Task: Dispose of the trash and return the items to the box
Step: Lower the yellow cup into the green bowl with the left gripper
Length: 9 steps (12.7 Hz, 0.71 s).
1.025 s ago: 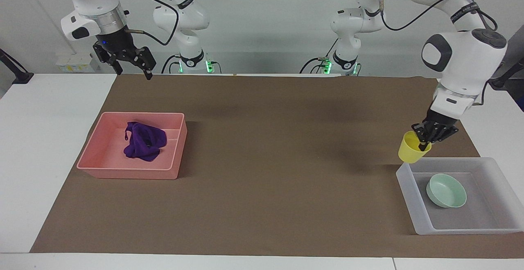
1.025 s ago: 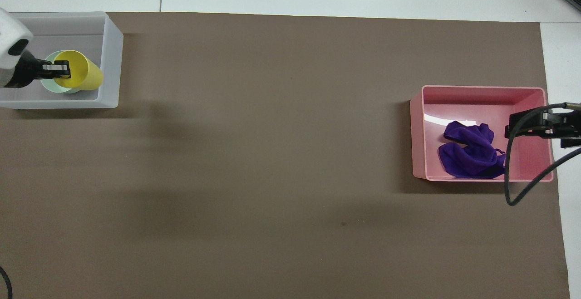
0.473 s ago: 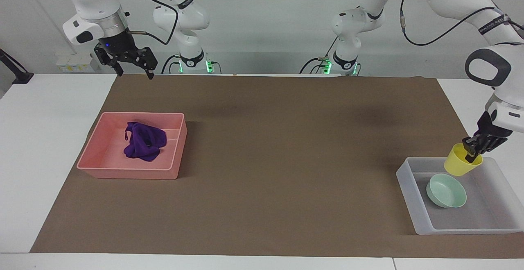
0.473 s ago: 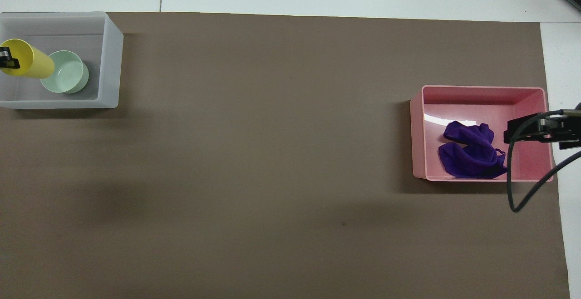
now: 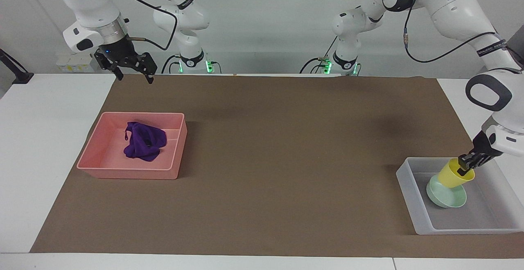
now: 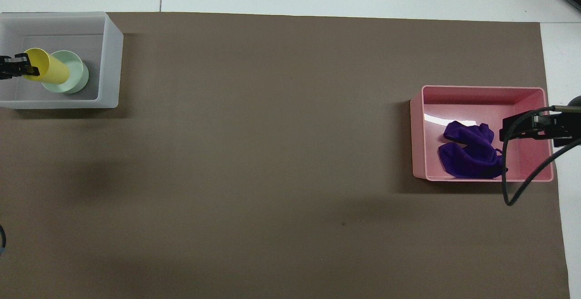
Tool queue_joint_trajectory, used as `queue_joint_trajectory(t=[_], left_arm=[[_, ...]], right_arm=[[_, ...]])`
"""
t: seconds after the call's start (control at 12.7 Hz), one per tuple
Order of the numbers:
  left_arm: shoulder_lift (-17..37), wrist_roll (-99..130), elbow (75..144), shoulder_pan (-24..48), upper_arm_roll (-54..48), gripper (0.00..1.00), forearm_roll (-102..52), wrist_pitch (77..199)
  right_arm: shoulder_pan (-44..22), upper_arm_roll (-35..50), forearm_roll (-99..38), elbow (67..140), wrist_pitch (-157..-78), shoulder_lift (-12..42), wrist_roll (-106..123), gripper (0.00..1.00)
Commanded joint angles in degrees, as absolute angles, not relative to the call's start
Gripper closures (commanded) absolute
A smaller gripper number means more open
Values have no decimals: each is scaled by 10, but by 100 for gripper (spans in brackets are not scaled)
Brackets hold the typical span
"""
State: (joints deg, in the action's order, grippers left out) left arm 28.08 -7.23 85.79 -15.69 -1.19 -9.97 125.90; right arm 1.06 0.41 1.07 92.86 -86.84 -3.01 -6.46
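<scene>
Yellow cup (image 5: 452, 175) pinched by its rim in my left gripper (image 5: 468, 166), fingers clamped on the wall. Cup tilted, its base down over the mint-green bowl (image 5: 448, 198); whether base and bowl touch, cannot tell. Bowl sits on the floor of the frosted white box (image 5: 406, 184), at the left arm's end of the table, on the edge of the brown mat (image 5: 286, 139) farthest from me. Gripper hangs low inside the box's rim line.

Purple rag (image 5: 143, 141) lies bunched in the pink tray (image 5: 123, 171), toward the right arm's end, well apart from the box. My right gripper (image 5: 133, 73) is raised, fingers spread wide, nothing between them, over the pink tray. That arm waits.
</scene>
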Motion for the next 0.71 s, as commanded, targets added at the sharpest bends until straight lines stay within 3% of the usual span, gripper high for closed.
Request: queue_joint_trajectory(t=[0.0,0.63], left_arm=[[308,-78,833,-166,-19,100,-112,1284],[315,-71,860,-168,-17,100,-131,1331]], right_arm=[[13,8,2,932,-879,-32,-69,0],[15,8,-1,931,-886,-30,-72,0]])
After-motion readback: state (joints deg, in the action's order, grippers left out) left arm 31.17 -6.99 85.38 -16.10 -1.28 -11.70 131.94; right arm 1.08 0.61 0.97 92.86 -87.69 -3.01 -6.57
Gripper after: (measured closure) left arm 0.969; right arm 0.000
